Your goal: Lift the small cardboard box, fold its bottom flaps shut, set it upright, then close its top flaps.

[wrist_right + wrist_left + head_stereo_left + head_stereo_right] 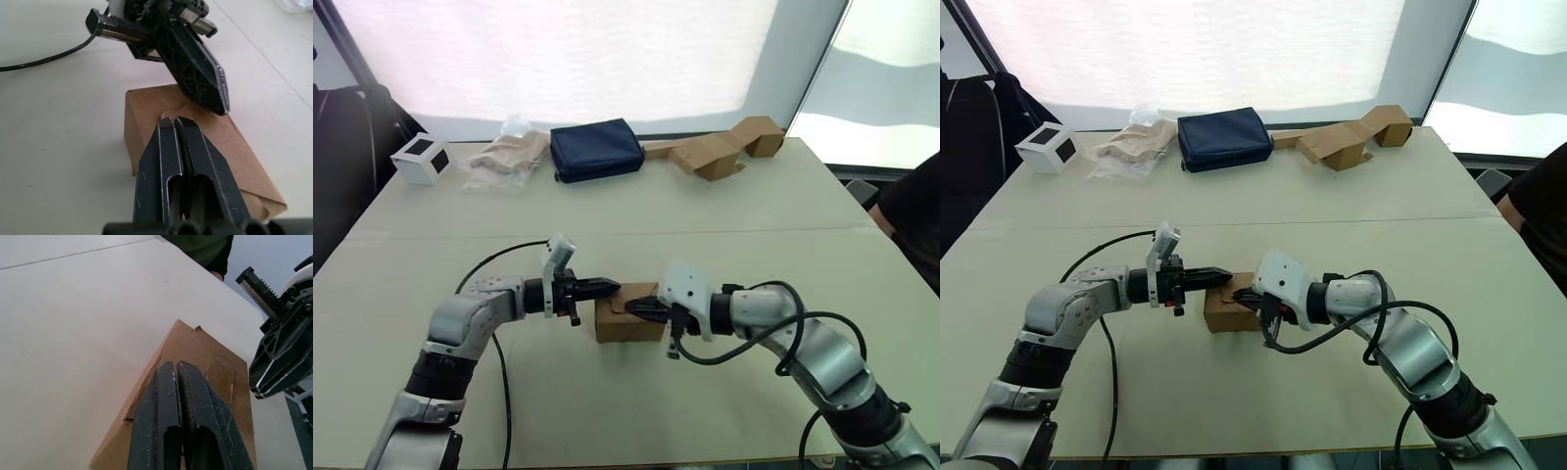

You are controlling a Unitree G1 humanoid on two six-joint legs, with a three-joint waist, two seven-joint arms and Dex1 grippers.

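Small cardboard box (628, 315) sits on the near half of the pale table (724, 211), its top flaps (205, 364) folded flat, between the two arms. The left gripper (605, 288) and the right gripper (641, 309) both rest over its top, each with fingers pressed together and holding nothing. Well apart, along the far edge, lie a white cube (421, 158), a navy pouch (597, 149) and a long cardboard piece (720, 149)
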